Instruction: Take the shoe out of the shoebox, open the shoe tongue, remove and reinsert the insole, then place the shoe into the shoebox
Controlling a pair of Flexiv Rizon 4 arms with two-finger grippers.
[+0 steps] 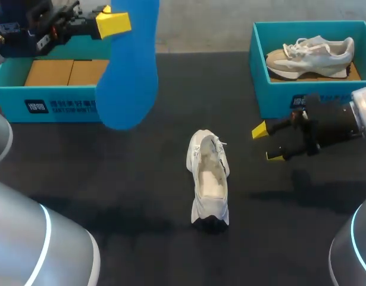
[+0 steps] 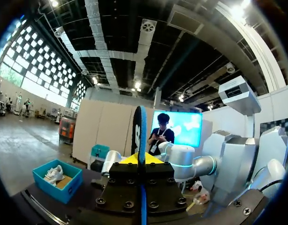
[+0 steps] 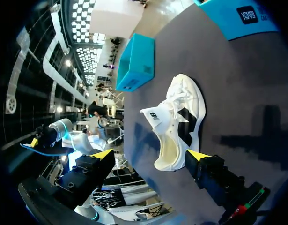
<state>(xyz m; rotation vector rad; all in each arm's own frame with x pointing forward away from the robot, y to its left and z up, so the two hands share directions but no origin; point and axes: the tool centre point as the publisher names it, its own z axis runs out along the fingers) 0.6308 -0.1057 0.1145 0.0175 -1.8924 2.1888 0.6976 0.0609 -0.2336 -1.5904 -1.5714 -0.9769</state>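
The white shoe stands on the dark table in the middle of the head view, its opening facing up and its tongue pulled back. High above the table's left side, my left gripper is shut on the blue insole, which hangs down from it. In the left wrist view the insole stands edge-on between the yellow tips of that gripper. My right gripper is open and empty, to the right of the shoe and apart from it. The right wrist view has the shoe just ahead of that gripper.
A teal shoebox at the back right holds a beige and white shoe. Another teal box with brown cardboard inside stands at the back left, under my left arm. Bare dark table surrounds the white shoe.
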